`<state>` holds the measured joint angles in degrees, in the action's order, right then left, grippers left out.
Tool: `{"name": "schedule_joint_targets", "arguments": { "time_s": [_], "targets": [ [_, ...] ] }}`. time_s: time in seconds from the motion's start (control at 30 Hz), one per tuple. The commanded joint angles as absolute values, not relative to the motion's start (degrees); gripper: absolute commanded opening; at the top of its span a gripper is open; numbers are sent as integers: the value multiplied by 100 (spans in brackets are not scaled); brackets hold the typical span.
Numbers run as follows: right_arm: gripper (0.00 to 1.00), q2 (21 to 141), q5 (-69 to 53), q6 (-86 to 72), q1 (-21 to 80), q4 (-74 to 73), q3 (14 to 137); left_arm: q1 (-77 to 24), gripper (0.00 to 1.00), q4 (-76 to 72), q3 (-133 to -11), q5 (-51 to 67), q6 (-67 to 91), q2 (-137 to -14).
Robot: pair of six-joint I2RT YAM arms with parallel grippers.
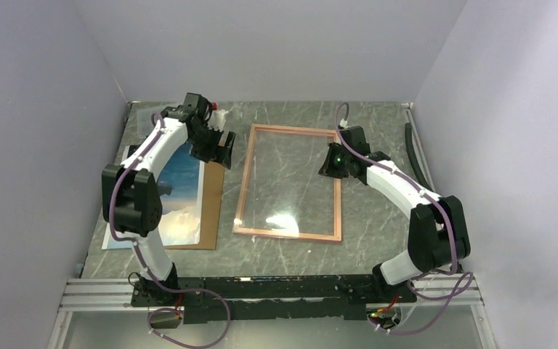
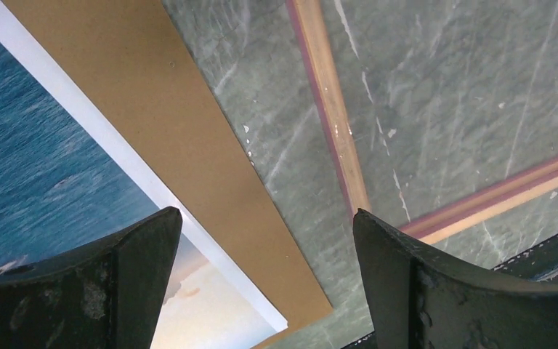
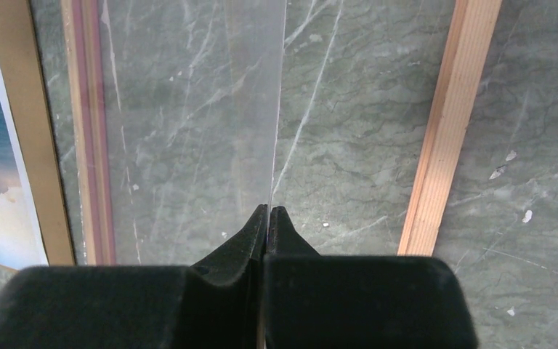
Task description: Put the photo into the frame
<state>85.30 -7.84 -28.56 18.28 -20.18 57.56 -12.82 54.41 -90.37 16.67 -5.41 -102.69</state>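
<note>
left gripper [image 2: 265, 218]: hangs spread wide, closes on nothing, floats above the tabletop. under its left finger [image 2: 116, 283], the photo [image 2: 36, 167]: flat, picture side up, blue sea and pale cloud showing, thin white border. lies on the brown backing board [image 2: 160, 109], with a strip of board bare on the side toward the gap. straight ahead through the gap, a band of grey-green marbled table [image 2: 261, 145], then one rail of the frame [image 2: 330, 109]. a second rail off to the right, meeting the first at a corner hidden behind the right finger. tan wood face up, pink along one edge.

right gripper [image 3: 269, 209]: pressed together, pinches the near edge of a thin clear sheet [image 3: 254, 94]. spreads to the left from the fingertips, its broad face seen, table veins visible through it. to the right of the fingertips, a tan rail of the frame, near but apart; to the left, the opposite rail, farther off. sits over the frame's opening, between the two long rails. beyond the left rail, the board's edge and a sliver of the photo, well apart from this gripper.

from above: frame flat on the table between the two grippers, photo and board just beside it on the left gripper's side, not touching it.
</note>
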Motion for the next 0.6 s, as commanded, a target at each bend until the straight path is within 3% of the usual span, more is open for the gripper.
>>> {"name": "schedule_joint_targets", "arguments": {
  "time_s": [0.0, 0.57],
  "targets": [
    [0, 8604, -805, -2775, 1678, -1650, 5750, -1239, 92, 5145, -9191, 2011, -593, -10470],
    [0, 9035, -2055, -2757, 1140, -1162, 5845, -1437, 81, 3714, -8545, 2417, -104, -11122]
  ]
}}
